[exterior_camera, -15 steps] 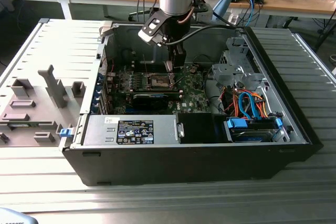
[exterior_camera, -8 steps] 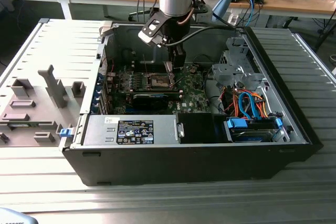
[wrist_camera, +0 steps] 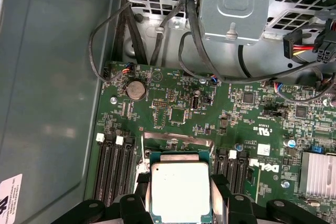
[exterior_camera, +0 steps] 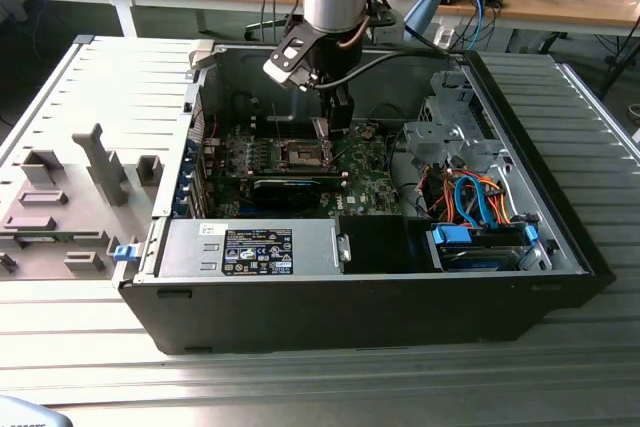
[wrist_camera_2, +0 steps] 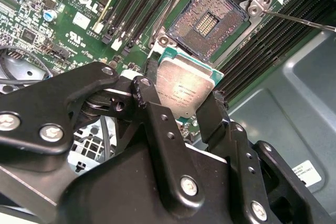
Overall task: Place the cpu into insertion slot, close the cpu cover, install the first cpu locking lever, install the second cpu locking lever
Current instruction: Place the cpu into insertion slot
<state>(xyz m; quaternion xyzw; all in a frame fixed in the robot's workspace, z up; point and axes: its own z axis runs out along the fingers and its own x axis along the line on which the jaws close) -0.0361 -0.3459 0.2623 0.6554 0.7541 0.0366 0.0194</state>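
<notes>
My gripper [wrist_camera_2: 185, 94] is shut on the cpu [wrist_camera_2: 184, 90], a flat square chip with a pale metal face, gripped by two opposite edges between black fingers [wrist_camera_2: 214, 113]. The cpu [wrist_camera: 178, 190] hangs just above the green board. The insertion slot [wrist_camera_2: 207, 22] lies open a short way ahead of the chip, its dark pin field bare inside a silver rim. A thin metal locking lever [wrist_camera_2: 299, 19] sticks out from the slot's corner. In the exterior view the gripper [exterior_camera: 330, 125] hovers slightly above and to the right of the insertion slot [exterior_camera: 303, 154]. A silvery frame edge [wrist_camera: 178, 141] beyond the chip may be the raised cpu cover.
Long black memory slots [wrist_camera_2: 139, 9] flank the socket on both sides. A grey drive cage [exterior_camera: 450, 132] with orange and blue cables [exterior_camera: 470, 197] stands at the exterior view's right. The power supply [exterior_camera: 255, 247] fills the case's front, and a finned heatsink [wrist_camera: 317, 174] sits nearby.
</notes>
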